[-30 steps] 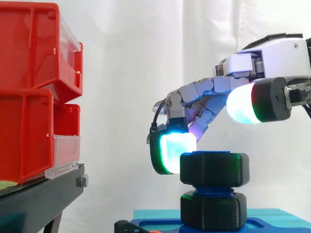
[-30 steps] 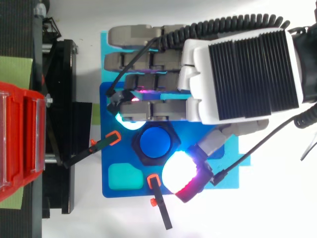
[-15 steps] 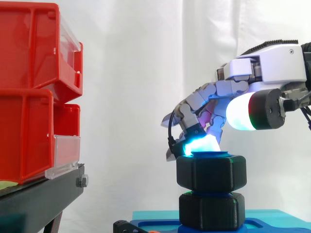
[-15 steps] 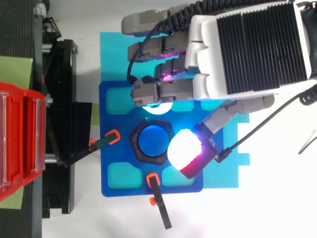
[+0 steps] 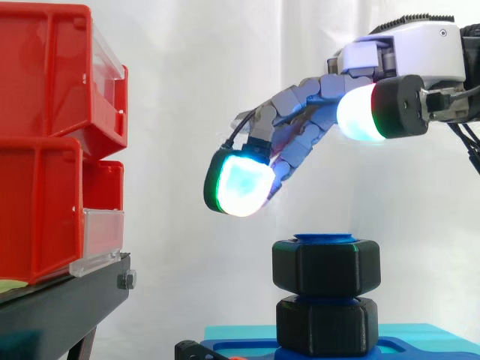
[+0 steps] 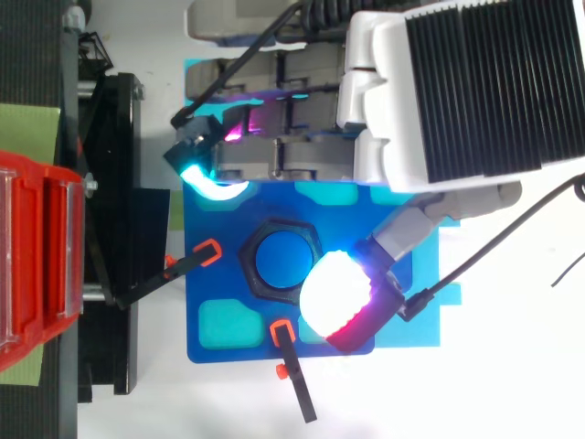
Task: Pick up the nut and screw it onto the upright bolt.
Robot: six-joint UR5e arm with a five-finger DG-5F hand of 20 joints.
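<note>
A black hexagonal nut (image 5: 325,267) sits on the upright blue bolt (image 6: 281,259), whose blue top shows just above it. A second black nut (image 5: 326,325) lies below it at the bolt's foot, on the blue base plate (image 6: 219,283). My hand (image 5: 405,56) hovers above and apart from the nut, open, with its fingers (image 5: 281,135) stretched out to the left and down. One glowing fingertip (image 5: 238,185) hangs left of and above the nut. The thumb pad (image 6: 335,293) glows white beside the nut in the top view. Nothing is held.
Red bins (image 5: 52,142) stand stacked on a black stand (image 5: 60,307) at the left. Orange-tipped clamps (image 6: 291,366) hold the blue plate, which lies on a cyan sheet (image 6: 430,311). The white curtain hangs behind.
The hand has let go of the top nut and risen. Its fingers have straightened and swung out to the left, away from the nut. The nut stays on the bolt.
</note>
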